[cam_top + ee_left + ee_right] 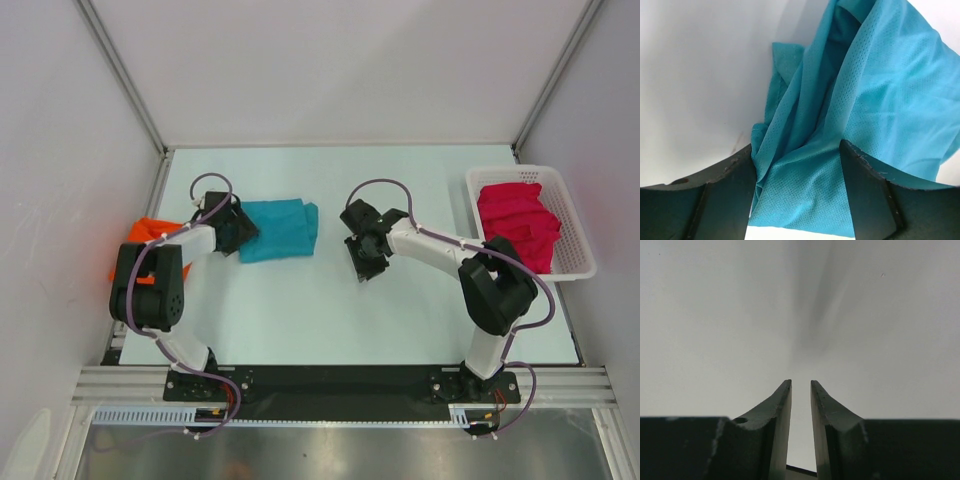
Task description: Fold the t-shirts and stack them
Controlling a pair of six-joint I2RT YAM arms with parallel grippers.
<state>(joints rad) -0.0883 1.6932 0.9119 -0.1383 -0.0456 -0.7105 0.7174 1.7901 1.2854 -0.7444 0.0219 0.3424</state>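
On the table (400,320), the teal shirt's (282,228) left edge lay between the left gripper's (796,146) spread jaws, unpinched. The right gripper (801,382), barely parted and empty, sat farther right.

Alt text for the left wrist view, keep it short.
A crumpled teal t-shirt lies on the white table, its near part spread between the two dark fingers of the open left gripper.
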